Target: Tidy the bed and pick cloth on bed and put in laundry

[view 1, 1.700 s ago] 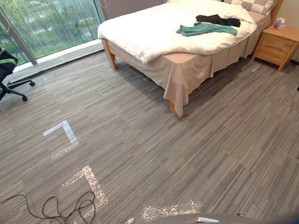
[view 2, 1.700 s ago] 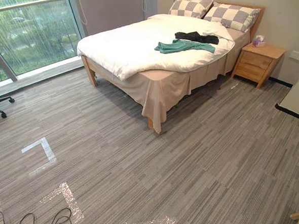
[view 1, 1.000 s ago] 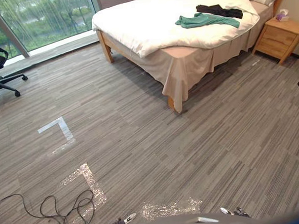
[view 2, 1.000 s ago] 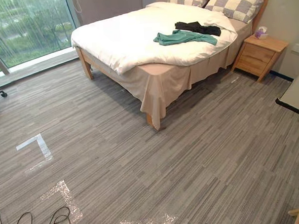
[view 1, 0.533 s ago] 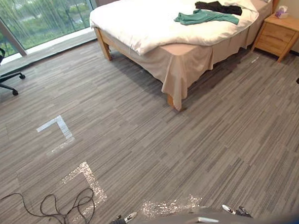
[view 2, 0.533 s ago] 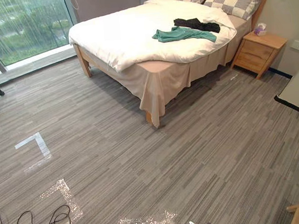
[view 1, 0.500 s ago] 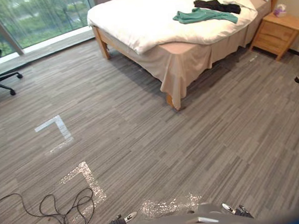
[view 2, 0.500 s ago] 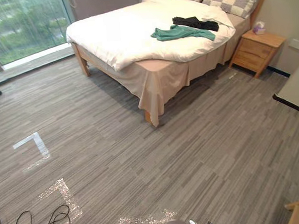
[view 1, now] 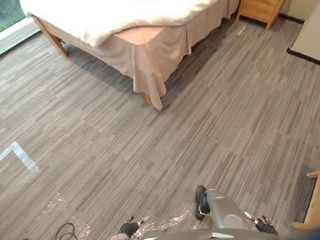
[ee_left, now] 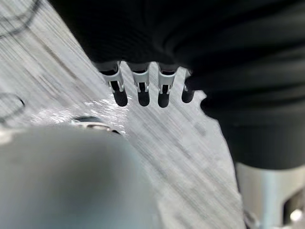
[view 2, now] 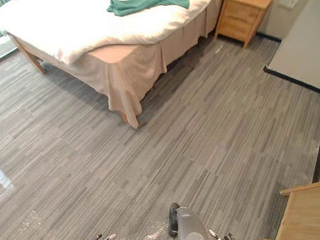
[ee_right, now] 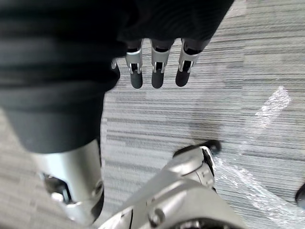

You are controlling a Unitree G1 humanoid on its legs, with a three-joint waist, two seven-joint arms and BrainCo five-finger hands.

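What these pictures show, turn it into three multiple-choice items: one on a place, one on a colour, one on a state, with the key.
1. Where does the green cloth lie? A on a chair; B on the white duvet; C in a basket.
2. What colour is the nightstand? A black; B light wood; C blue.
3. How are the left hand and the right hand? A both open, holding nothing; B both shut on cloth; C both curled into fists.
Key: 1 B, the cloth is spread on the duvet; 2 B, its drawer fronts are pale wood; 3 A, each wrist view shows its hand straight-fingered and empty.
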